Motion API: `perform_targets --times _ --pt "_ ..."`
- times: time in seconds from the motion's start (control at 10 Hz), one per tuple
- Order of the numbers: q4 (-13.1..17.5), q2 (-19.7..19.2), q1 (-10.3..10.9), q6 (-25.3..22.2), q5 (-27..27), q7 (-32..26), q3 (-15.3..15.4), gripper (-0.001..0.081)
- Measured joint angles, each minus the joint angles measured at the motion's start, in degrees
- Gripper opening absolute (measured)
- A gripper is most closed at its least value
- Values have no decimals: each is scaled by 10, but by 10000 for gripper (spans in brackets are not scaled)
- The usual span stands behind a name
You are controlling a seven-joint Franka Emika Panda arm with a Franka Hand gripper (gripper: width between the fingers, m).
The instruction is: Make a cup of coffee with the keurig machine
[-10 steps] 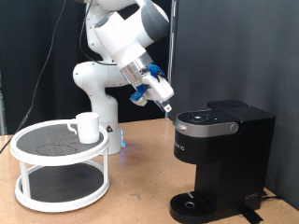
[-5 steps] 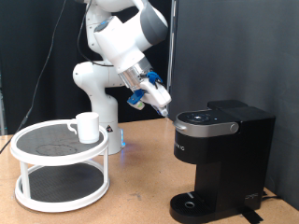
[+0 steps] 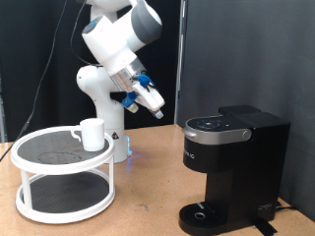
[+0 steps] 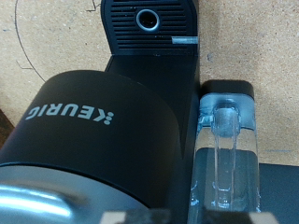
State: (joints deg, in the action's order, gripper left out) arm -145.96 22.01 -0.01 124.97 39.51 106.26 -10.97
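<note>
The black keurig machine point(image 3: 232, 162) stands at the exterior view's right with its lid down; its round drip base point(image 3: 203, 214) holds nothing. The wrist view looks down on its lid point(image 4: 103, 121), drip base point(image 4: 149, 28) and clear water tank point(image 4: 224, 140). The white cup point(image 3: 92, 133) sits on the top tier of a white round stand point(image 3: 64, 202) at the left. My gripper point(image 3: 158, 112) hangs in the air up and to the left of the machine's top panel, touching nothing. Its fingers look pressed together and hold nothing.
The robot's white base point(image 3: 98, 93) stands behind the stand. A black curtain backs the scene. The wooden table point(image 3: 148, 211) shows between the stand and the machine.
The gripper has moved slightly down and to the exterior view's left. The cup and machine have not moved.
</note>
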Motion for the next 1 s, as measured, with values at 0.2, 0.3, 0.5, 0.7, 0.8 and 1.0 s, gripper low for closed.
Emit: perform_targets --times 0.2,0.3,0.5,0.7,0.8,1.0 --pt "-3 6 -3 -2 -1 -1 0 0" --pt "-4 7 -3 -4 2 -7 -3 0" --pt "-9 24 -6 -46 5 -29 -26 0" --pt "-12 52 -24 -106 -12 -31 -51 0" --pt "-13 66 -35 -129 -25 -31 -61 0" --pt "-14 91 -53 -176 -50 -53 -85 0"
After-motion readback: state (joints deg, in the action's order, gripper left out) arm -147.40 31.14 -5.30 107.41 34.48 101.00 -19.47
